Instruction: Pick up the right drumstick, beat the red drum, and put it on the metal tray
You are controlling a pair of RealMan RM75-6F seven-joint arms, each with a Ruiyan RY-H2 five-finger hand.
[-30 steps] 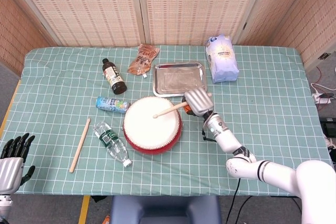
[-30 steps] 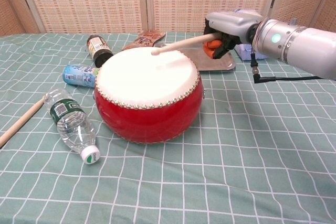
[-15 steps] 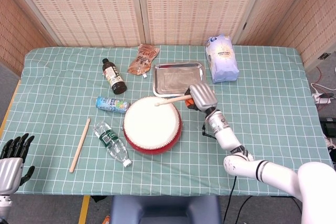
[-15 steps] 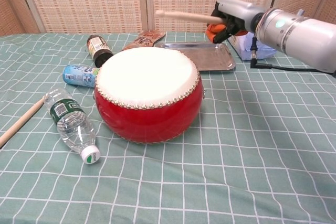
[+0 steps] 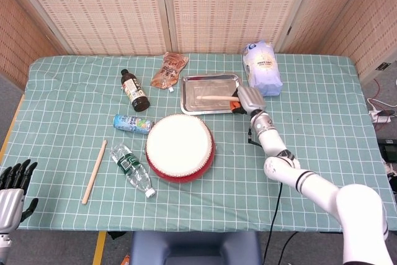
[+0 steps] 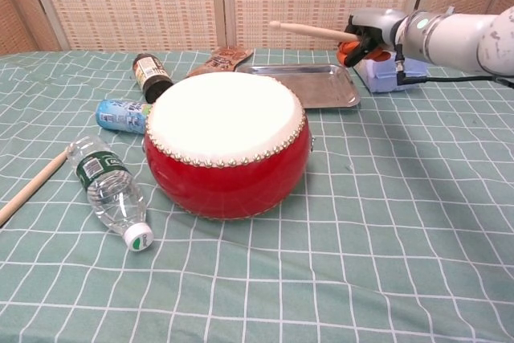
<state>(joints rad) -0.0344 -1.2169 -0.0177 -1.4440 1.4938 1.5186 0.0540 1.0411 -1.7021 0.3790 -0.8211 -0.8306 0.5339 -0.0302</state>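
Note:
My right hand [image 5: 247, 99] [image 6: 373, 31] grips a wooden drumstick [image 5: 216, 98] [image 6: 312, 31] and holds it level in the air over the metal tray [image 5: 193, 107] [image 6: 321, 95]. The stick's tip points left. The red drum [image 5: 180, 148] [image 6: 227, 144] with its white skin stands in front of the tray, clear of the stick. A second drumstick [image 5: 94, 172] [image 6: 30, 188] lies on the cloth at the left. My left hand [image 5: 11, 185] shows only at the lower left corner of the head view, fingers apart, holding nothing.
A clear water bottle [image 5: 132, 170] [image 6: 107, 189] and a blue can [image 5: 133, 123] [image 6: 122, 115] lie left of the drum. A dark bottle [image 5: 134, 90] [image 6: 150, 76], a brown pouch [image 5: 169, 70] and a white bag [image 5: 262, 69] sit along the back.
My right hand lifted the drumstick off the drum skin and carried it back and to the right, over the metal tray. The left hand stayed put.

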